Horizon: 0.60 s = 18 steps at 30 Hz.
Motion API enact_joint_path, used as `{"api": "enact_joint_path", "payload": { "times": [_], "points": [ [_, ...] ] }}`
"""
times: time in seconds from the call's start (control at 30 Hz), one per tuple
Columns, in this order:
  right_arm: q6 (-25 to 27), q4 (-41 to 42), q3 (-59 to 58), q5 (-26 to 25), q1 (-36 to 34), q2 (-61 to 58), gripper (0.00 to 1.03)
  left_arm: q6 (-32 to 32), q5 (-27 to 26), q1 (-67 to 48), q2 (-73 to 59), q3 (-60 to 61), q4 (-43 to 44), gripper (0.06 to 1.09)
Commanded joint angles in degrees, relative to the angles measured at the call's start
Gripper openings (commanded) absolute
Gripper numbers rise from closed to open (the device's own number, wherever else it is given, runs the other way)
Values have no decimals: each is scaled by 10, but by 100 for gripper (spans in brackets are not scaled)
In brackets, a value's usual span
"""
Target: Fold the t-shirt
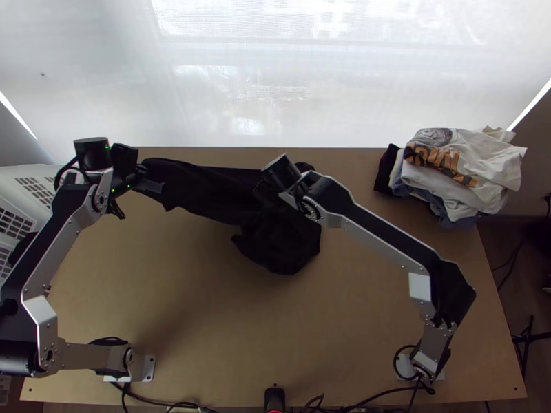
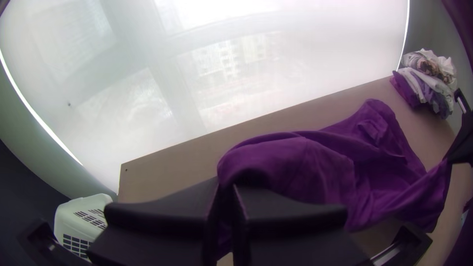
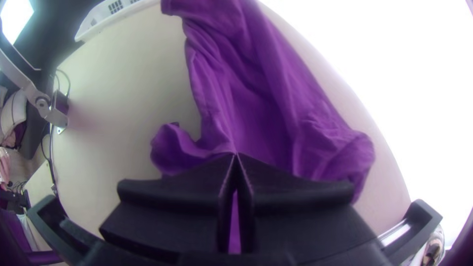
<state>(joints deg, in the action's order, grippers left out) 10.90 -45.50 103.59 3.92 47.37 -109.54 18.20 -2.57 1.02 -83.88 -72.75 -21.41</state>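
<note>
Left arm (image 1: 58, 255): bent up the left side from its base (image 1: 147, 369), with the left gripper (image 1: 150, 184) held over the far left part of the table (image 1: 206, 310), aimed in toward the middle.
Left fingers (image 2: 165, 212): pretty much closed up, dark t-shirt (image 1: 213, 193) pinched between them.
Right arm (image 1: 386, 237): elbow bent out to the right, forearm slanted back across to the far middle, where the right gripper (image 1: 279, 175) is held over the cloth.
Right fingers (image 3: 295, 197): tips pressed together, a bit of shirt nipped in there too.
Table edges: the far edge is run alongside by the shirt, pretty near it; the white basket (image 1: 31, 189) is seen by the left edge.
Room: plenty of wood is left between the cloth and the arm bases, plus some between the cloth and the clothes pile (image 1: 454, 172) at the far right corner.
T-shirt lie: stretched roughly left to right between the grippers, long axis tilted slightly, with a bunched lobe pointed toward the near edge.
</note>
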Motion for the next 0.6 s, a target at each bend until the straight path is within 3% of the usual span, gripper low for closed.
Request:
{"api": "enact_joint_path", "payload": {
  "times": [0.0, 0.3, 0.57],
  "points": [
    [4, -29, -25, -8, -84, 106, 3, -1, 1, 3, 59, -1, -25, 10],
    [9, -89, 42, -18, -159, 180, 3, -18, 1, 2, 149, -23, -94, 10],
    [9, -167, 197, -18, -212, 191, 3, -53, 1, -25, 203, -111, -182, 10]
  ]
}}
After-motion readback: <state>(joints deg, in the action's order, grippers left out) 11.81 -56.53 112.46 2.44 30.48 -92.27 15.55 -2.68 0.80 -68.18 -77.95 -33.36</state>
